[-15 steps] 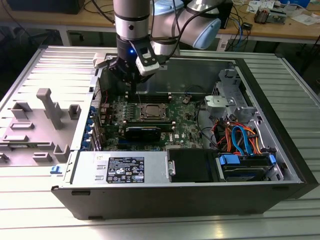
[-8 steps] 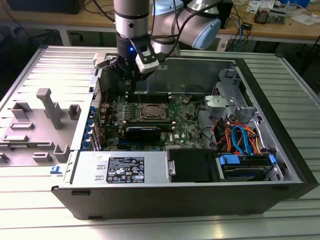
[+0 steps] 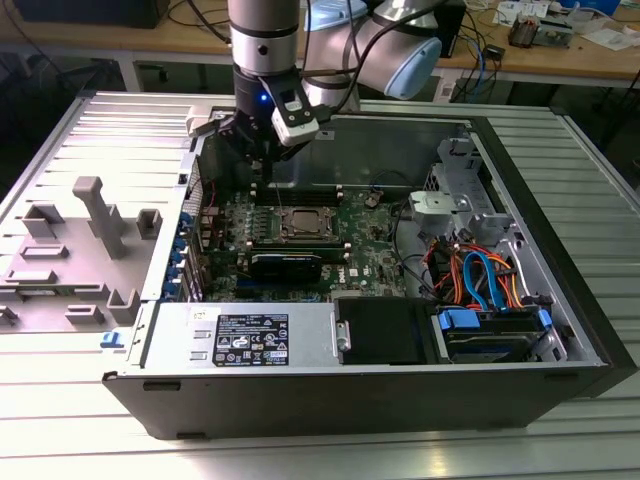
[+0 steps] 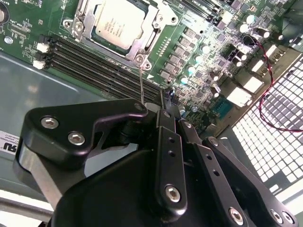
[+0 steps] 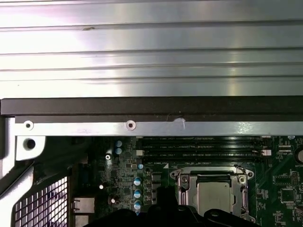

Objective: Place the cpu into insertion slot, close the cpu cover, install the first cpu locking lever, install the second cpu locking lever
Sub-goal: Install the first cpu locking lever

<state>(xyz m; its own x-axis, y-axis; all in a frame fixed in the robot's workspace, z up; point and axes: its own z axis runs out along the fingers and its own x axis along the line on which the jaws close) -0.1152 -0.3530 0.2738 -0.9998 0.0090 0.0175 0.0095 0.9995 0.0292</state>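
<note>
Now one cpu (image 4: pixel 113 23) seated under one closed cpu cover (image 4: pixel 152 22); fingers (image 4: pixel 165 127) together, beside one upright lever (image 4: pixel 141 80).

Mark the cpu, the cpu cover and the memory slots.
cpu (image 5: pixel 215 197): first wrist view, middle of its grey metal top.
cpu cover (image 5: pixel 186 196): first wrist view, one side rail of the silver frame.
memory slots (image 5: pixel 203 147): first wrist view, middle of the long black rows.

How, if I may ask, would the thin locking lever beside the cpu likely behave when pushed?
The locking lever is thin wire, so it would probably flex springily, not stay rigid. Its foot seems anchored by the cpu cover, so it likely pivots instead of lifting free. Being narrow, it may slip sideways.
</note>
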